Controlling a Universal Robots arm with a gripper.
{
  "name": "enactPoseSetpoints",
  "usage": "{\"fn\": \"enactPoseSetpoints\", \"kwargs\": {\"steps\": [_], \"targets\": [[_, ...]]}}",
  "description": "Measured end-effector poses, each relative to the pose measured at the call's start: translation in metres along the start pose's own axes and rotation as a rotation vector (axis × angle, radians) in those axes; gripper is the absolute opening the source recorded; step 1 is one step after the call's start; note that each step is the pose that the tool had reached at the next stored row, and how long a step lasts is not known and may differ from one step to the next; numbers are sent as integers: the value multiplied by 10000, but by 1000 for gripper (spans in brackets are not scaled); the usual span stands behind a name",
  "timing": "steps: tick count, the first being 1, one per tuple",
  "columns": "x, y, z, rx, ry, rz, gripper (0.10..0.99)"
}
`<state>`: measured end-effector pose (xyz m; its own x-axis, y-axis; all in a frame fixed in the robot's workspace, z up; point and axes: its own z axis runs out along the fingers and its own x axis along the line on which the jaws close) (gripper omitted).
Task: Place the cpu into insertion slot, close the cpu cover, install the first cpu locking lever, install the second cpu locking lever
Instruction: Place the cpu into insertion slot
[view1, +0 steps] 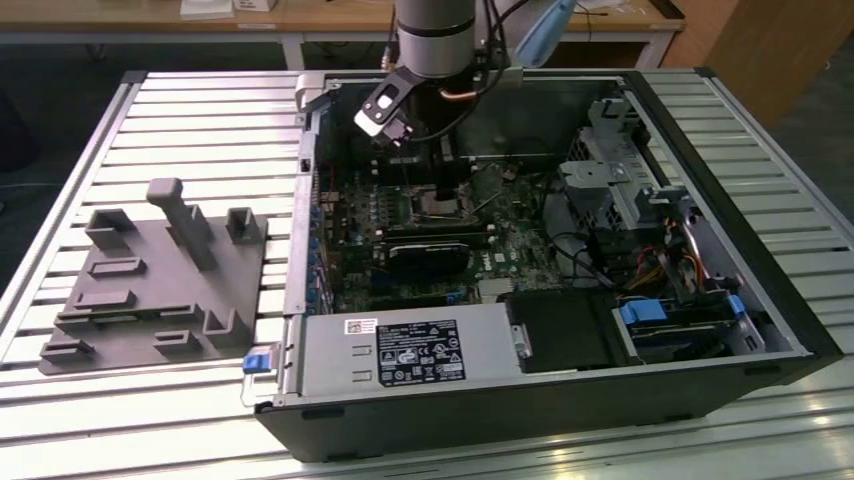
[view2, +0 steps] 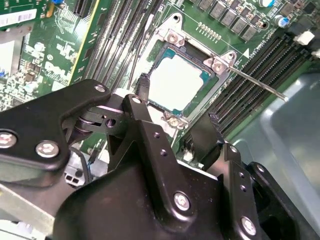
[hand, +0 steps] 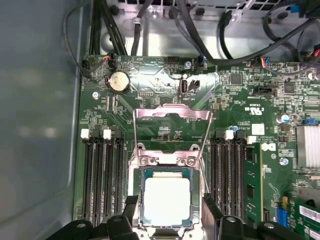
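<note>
Straddles seated cpu (view2: 175, 82) with gripper (view2: 178, 101) spread, empty; risks knocking it askew in insertion slot (view1: 437, 207), upper centre of exterior view.

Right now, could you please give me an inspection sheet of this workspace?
Surface: slatted metal table carrying an open computer case, with its motherboard exposed.
Job's things: the cpu lies in the insertion slot with its pale top uncovered; the cpu cover appears to stand raised at the slot's edge, not closed.
Clutter: a grey moulded fixture on the table, to the exterior view's left of the case.
Grippers: the hand is open, with its fingers on either side of the slot, holding nothing.
Cables: black cables run along the motherboard's edge; none cross the slot.
Surroundings: a wooden desk beyond the table.
</note>
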<state>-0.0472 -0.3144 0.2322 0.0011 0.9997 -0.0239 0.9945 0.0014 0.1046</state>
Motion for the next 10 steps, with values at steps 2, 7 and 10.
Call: {"fn": "enactPoseSetpoints", "kwargs": {"steps": [2,7,10], "targets": [[-1,4,-37,-11,1,0,612],[-3,12,-117,-38,1,1,612],[-3,13,-123,-43,1,2,612]]}}
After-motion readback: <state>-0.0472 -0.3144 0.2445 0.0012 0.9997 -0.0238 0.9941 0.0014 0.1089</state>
